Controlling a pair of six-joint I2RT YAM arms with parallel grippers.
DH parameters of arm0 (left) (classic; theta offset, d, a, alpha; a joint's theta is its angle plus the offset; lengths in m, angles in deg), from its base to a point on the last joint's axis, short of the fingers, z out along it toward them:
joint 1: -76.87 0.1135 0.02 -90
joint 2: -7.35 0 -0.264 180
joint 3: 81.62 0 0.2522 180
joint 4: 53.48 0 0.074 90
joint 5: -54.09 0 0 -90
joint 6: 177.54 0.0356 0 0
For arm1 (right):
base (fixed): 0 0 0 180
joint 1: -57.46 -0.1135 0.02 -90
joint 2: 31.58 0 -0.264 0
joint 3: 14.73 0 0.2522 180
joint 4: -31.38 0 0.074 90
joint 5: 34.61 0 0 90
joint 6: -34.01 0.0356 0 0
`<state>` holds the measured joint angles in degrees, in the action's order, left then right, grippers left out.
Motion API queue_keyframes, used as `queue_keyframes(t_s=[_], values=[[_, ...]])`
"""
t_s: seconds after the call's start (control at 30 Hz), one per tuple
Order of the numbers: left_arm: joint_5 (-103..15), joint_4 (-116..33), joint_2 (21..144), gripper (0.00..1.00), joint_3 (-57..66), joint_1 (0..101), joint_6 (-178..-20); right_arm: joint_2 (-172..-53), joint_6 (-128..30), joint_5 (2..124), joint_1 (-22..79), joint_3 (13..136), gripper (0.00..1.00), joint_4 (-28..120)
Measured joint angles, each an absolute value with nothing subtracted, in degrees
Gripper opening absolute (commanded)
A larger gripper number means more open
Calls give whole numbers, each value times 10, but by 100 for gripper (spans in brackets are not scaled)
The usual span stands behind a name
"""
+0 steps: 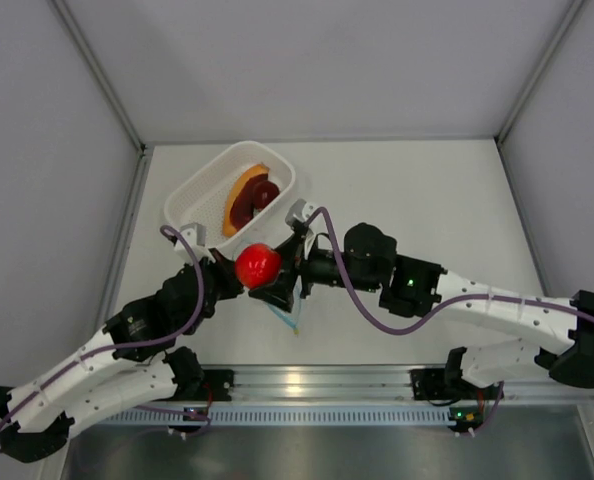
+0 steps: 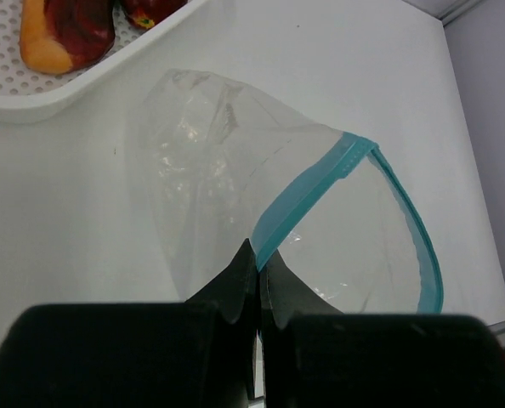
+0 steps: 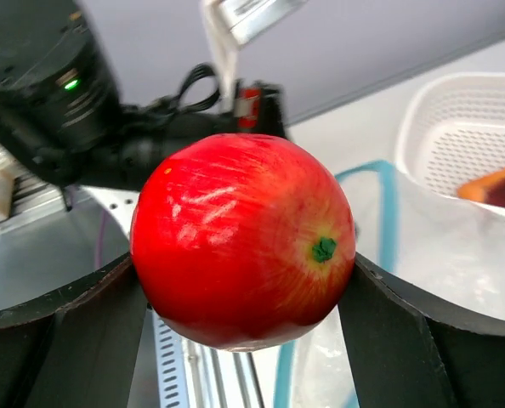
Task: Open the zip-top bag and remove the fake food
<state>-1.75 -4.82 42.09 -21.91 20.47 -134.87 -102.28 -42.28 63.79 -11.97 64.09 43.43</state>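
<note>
The clear zip-top bag (image 2: 218,161) hangs open-mouthed from my left gripper, its light blue zip strip (image 2: 312,195) curving round the opening. My left gripper (image 2: 259,259) is shut on that strip at the near edge. My right gripper (image 3: 244,262) is shut on a red tomato-like ball (image 3: 244,238) and holds it in the air above the bag, between the two arms (image 1: 258,264). An orange crescent slice (image 1: 245,184) and a dark brown-red piece (image 1: 260,197) of fake food lie in the white basket (image 1: 190,197). I see nothing inside the bag.
The white perforated basket (image 2: 31,100) stands just beyond the bag, at the back left of the table. A metal rail (image 1: 307,385) runs along the near edge by the arm bases. Grey walls close in the table on three sides.
</note>
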Motion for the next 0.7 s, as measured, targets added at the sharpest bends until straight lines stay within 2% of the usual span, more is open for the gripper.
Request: queue_keyframes(t_s=[0.13, 0.37, 0.53, 0.63, 0.7], values=[[-29, -43, 386, 0, -252, 205, -1368, -1023, -417, 601, -68, 660, 25, 449], [-46, -7, 348, 0, -272, 205, -1387, -1096, -361, 641, 123, 754, 26, 428], [-58, 6, 333, 0, -272, 205, -1385, -1242, -365, 599, 162, 882, 29, 426], [-66, 11, 330, 0, -271, 205, -1381, -1367, -374, 567, 162, 990, 29, 437], [-70, 13, 330, 0, -269, 205, -1377, -1454, -378, 555, 162, 1068, 36, 448]])
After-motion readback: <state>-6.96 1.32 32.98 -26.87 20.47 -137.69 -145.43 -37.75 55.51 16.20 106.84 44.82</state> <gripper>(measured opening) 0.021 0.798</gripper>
